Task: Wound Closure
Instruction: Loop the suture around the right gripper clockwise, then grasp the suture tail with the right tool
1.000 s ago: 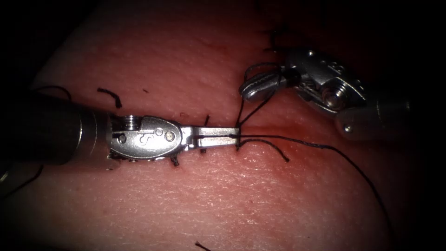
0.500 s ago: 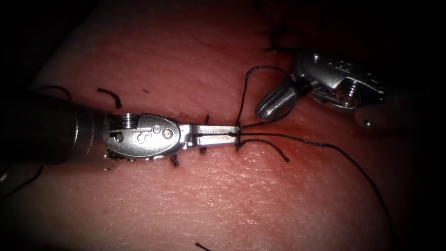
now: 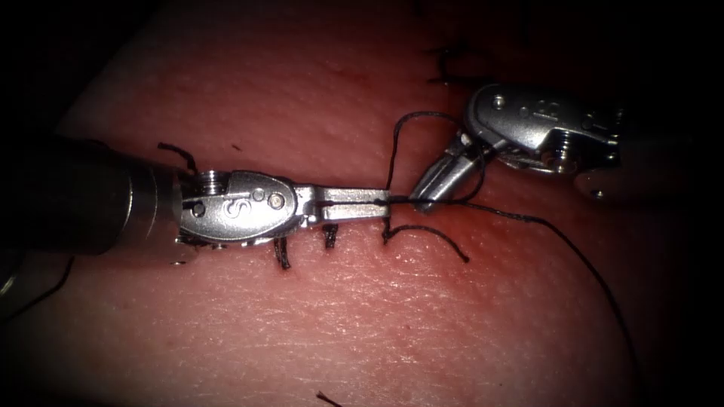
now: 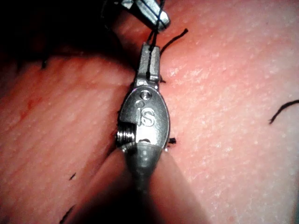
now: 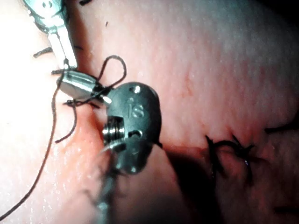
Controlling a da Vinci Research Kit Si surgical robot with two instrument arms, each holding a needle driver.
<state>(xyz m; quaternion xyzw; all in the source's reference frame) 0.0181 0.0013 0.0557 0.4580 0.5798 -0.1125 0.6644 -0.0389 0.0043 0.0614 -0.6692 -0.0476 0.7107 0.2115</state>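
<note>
My left tool (image 3: 385,205) lies level over the stitched cut, jaws shut on the dark thread at their tip; the same grip shows in the left wrist view (image 4: 152,49). My right tool (image 3: 422,200) comes down from the upper right, jaws shut, its tip almost touching the left tool's tip. A loop of thread (image 3: 397,143) rises from the left jaws and wraps around the right jaws, as also seen close up (image 5: 81,86). The long thread (image 3: 573,256) runs off toward the lower right. A short tail (image 3: 434,230) lies on the tissue (image 3: 377,324).
Finished stitches (image 3: 283,255) (image 3: 329,237) sit just below the left tool, and older ones (image 3: 445,64) at the top, also seen in the right wrist view (image 5: 229,149). Loose cut ends of thread (image 3: 177,151) (image 3: 328,397) lie on the tissue.
The right tool has swung down and left, carrying the loop around its jaws to the left tool's tip. The left tool has risen slightly, uncovering the stitches beneath it.
</note>
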